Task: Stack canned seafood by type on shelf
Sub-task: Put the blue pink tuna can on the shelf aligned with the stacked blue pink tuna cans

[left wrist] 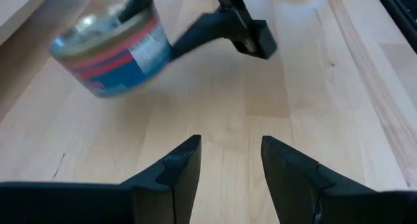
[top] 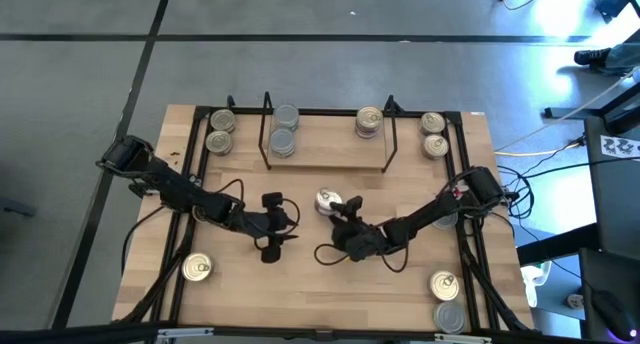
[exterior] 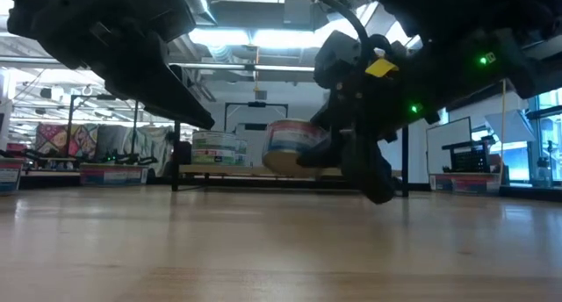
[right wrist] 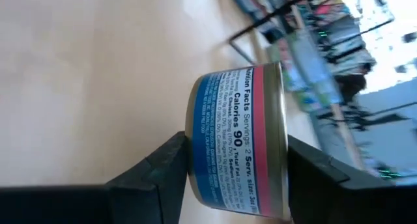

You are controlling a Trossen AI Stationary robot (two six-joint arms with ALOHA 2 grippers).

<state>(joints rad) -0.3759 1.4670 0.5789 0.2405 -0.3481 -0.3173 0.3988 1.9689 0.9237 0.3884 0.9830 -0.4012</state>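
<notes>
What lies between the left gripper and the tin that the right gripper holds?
Nothing: between the left gripper and the held tin only bare tabletop shows, seen in the high view and left wrist view.

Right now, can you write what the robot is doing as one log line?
right gripper: shut on blue-and-red labelled round tin, lifted off the table | left gripper: open, empty, mid-table | black wire shelf: tins stacked on it

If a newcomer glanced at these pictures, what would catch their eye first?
Probably the right gripper at mid-table, its fingers shut on a blue-and-red labelled tin lifted off the wood. Next, the stacked tins on the black wire shelf at the far edge, and the left gripper open at mid-table.
</notes>
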